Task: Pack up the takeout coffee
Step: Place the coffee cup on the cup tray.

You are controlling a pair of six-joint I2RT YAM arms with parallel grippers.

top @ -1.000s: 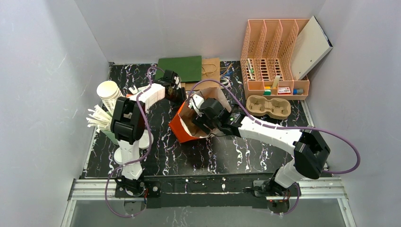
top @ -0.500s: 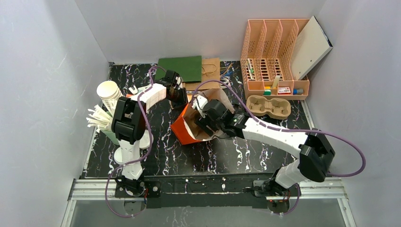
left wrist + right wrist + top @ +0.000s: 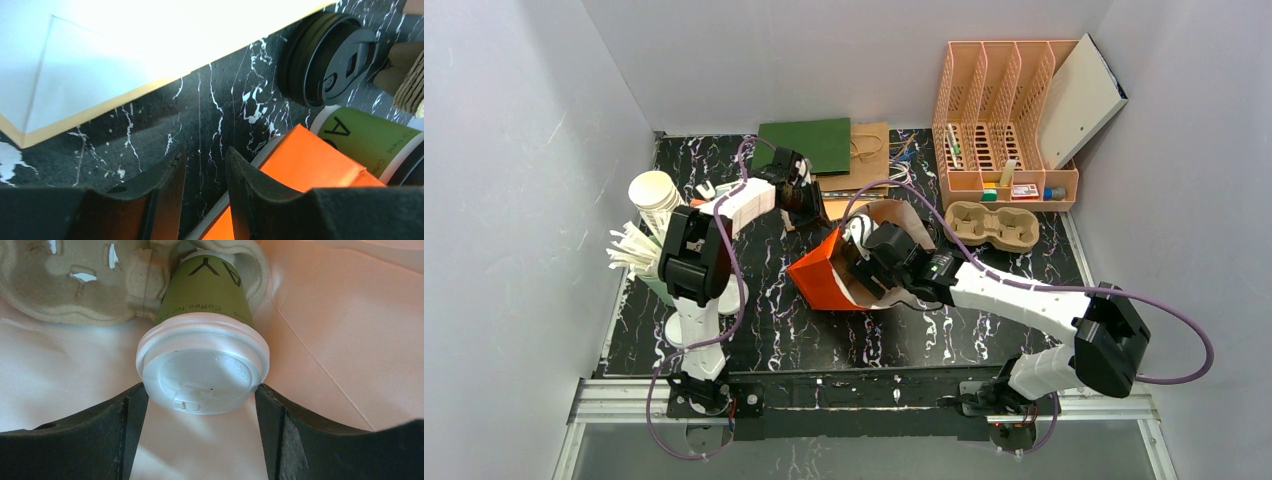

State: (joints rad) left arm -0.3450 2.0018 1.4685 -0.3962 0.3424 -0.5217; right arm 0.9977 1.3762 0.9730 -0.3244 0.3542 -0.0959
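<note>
Orange paper bag (image 3: 817,282) lies tipped mid-table, mouth toward the right. Inside it the takeout coffee cup (image 3: 205,290), green w/ a white-looking lid (image 3: 200,365), sits in a cardboard carrier (image 3: 65,285). Right gripper (image 3: 200,388) is clamped across the lid rim, one finger each side. Left gripper (image 3: 205,152), just far-left of the bag, has fingers a narrow gap apart w/ nothing btwn. A loose black lid (image 3: 327,60) lies on the marble table (image 3: 150,125).
</note>
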